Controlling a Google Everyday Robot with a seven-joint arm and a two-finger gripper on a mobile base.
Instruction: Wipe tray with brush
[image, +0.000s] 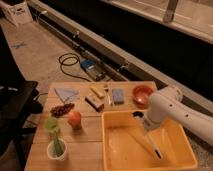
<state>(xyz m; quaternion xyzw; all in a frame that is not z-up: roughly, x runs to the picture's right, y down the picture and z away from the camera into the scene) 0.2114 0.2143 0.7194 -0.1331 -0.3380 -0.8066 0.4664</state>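
Here one tray (114, 150) holds one brush (150, 144), gripped by the closed gripper (142, 123). One bowl (142, 94) is seen beside it.

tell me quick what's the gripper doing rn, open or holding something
gripper: over the tray, shut on the brush, whose tip points down into the tray.

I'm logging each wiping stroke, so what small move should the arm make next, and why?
Probably drag the brush back across the tray floor toward its left side. The gripper sits over the tray's middle, the brush slants down to a dark tip near the right front, and the left floor lies bare beside it.
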